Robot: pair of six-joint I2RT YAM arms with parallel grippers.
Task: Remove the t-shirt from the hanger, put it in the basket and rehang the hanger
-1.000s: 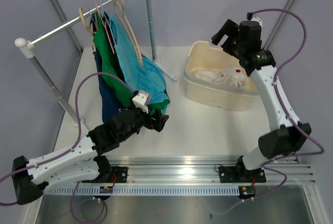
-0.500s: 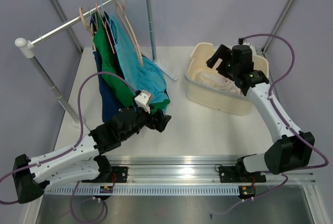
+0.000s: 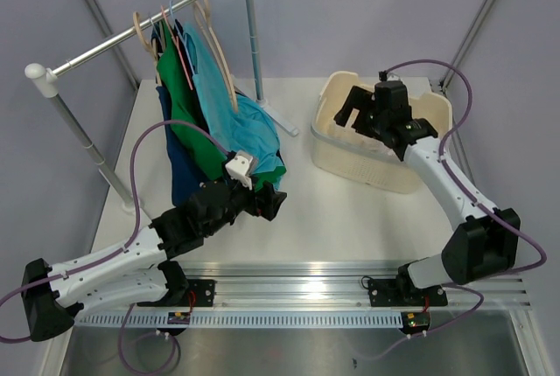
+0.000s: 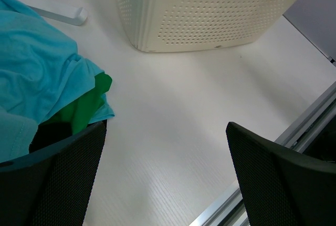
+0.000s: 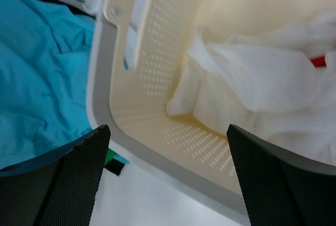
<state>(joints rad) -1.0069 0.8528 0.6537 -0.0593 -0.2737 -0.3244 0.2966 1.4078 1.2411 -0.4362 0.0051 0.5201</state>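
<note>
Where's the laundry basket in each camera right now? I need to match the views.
Top external: basket right of centre on the table.
Left wrist: upper middle, its perforated side wall showing.
Right wrist: fills centre and right, t-shirt inside.
Shared landmark: light blue shirt, left of the basket everywhere.

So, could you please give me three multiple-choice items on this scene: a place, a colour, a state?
1. Where does the white t-shirt lie? A. on the table B. in the basket C. on the rack
2. What colour is the shirt hanging nearest the basket? A. light blue B. red C. yellow
3. How is the right gripper? A. shut on cloth B. open C. shut on nothing
Answers: 1 B, crumpled inside it; 2 A, draping beside the basket; 3 B, standing wide open.
</note>
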